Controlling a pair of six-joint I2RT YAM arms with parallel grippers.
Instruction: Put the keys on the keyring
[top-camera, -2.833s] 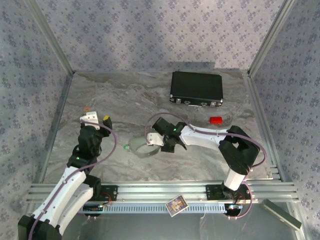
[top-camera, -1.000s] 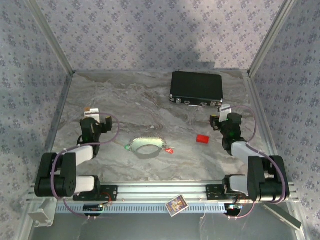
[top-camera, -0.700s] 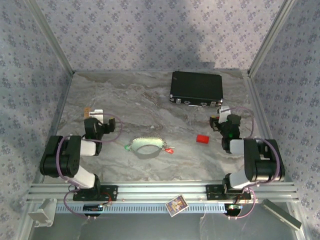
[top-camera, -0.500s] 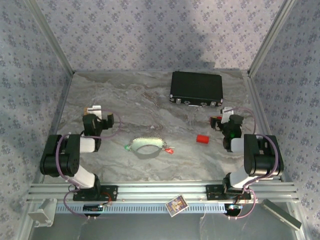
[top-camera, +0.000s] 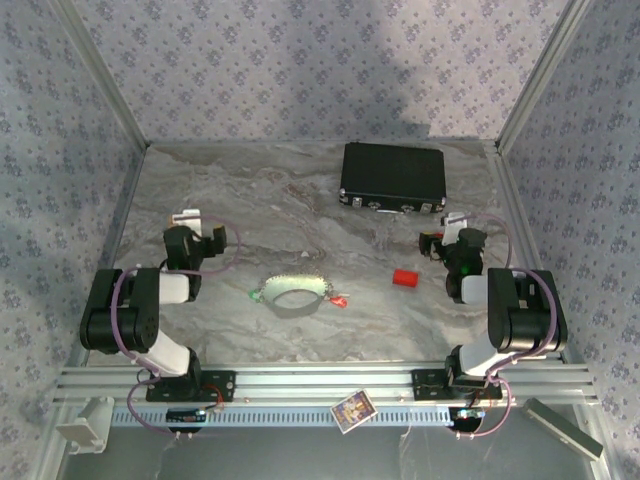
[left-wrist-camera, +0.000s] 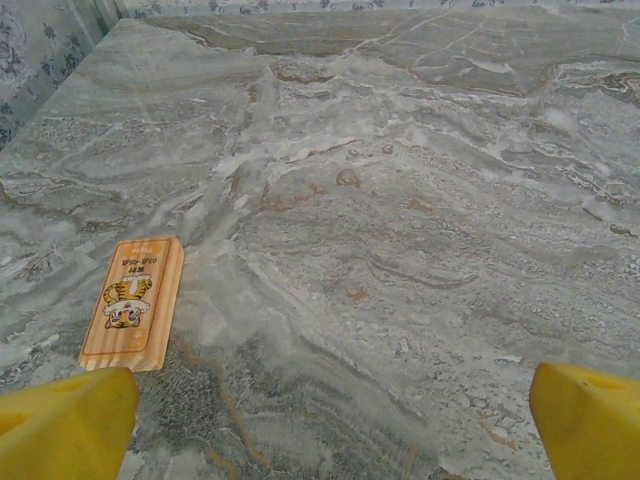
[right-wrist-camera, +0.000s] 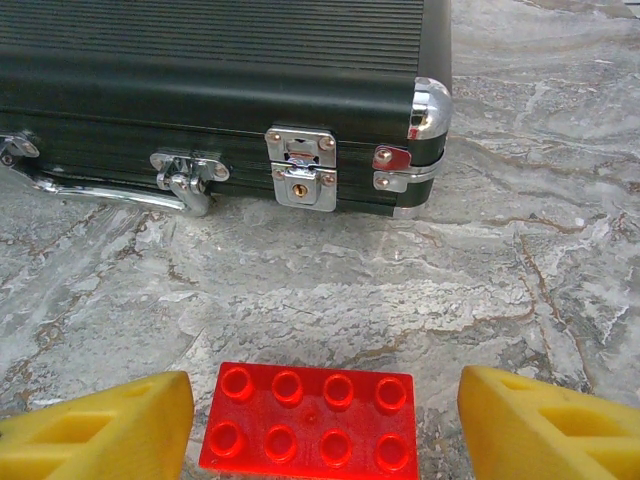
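The keyring (top-camera: 293, 290), a pale oval loop, lies flat in the middle of the table. A tiny green-tagged key (top-camera: 254, 294) rests at its left end and a tiny red-tagged key (top-camera: 340, 298) at its right end; whether they are threaded on it I cannot tell. My left gripper (top-camera: 188, 224) is folded back at the left, well away from the ring, its yellow fingertips (left-wrist-camera: 65, 425) wide open over bare marble. My right gripper (top-camera: 446, 232) sits at the right, open, with a red brick (right-wrist-camera: 312, 418) lying between its fingers (right-wrist-camera: 545, 425), untouched.
A black case (top-camera: 392, 176) with metal latches (right-wrist-camera: 300, 180) stands at the back, just beyond the red brick. A red cylinder (top-camera: 404, 277) lies right of the ring. A wooden tiger block (left-wrist-camera: 133, 303) lies ahead of the left gripper. Metal frame rails border the table.
The right gripper has left the keyring and both arms have folded back toward their bases. The right jaws have spread wider in the last second. The ring and keys lie still.
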